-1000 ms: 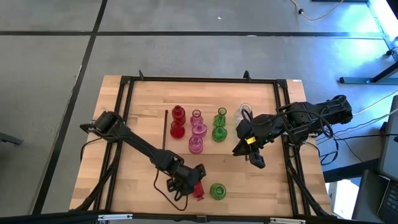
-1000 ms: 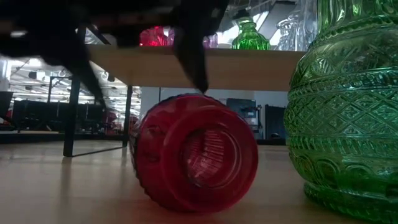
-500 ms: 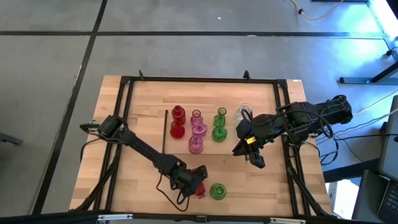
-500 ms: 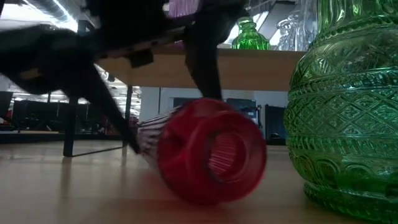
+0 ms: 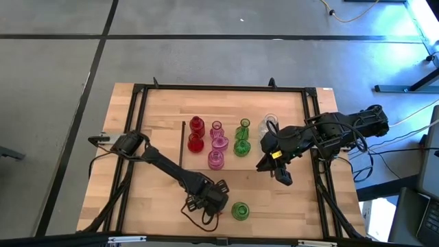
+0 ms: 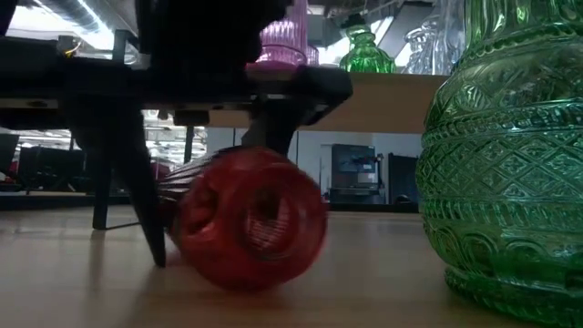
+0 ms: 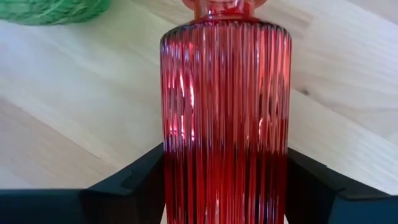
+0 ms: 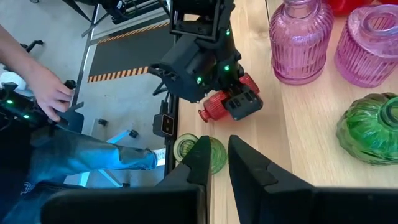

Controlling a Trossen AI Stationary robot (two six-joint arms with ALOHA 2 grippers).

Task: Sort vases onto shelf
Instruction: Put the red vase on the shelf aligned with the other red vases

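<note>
From above, the left hand (image 5: 214, 200) hides the ribbed red glass vase (image 7: 225, 118) lying on the wooden surface (image 5: 158, 206); its wrist view shows both fingers (image 7: 134, 180) spread wide, flanking the vase. Beside it stands a green glass vase (image 5: 240, 210). The right hand (image 5: 280, 171), nearly closed and empty, hovers by the light-wood shelf (image 5: 230, 163).

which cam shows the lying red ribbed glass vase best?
Left wrist view: the red ribbed glass vase fills the picture, lying between the left pincer fingers. Low view shows its mouth end-on, blurred. Right wrist view shows it small under the arm. High view mostly hides it.
</note>
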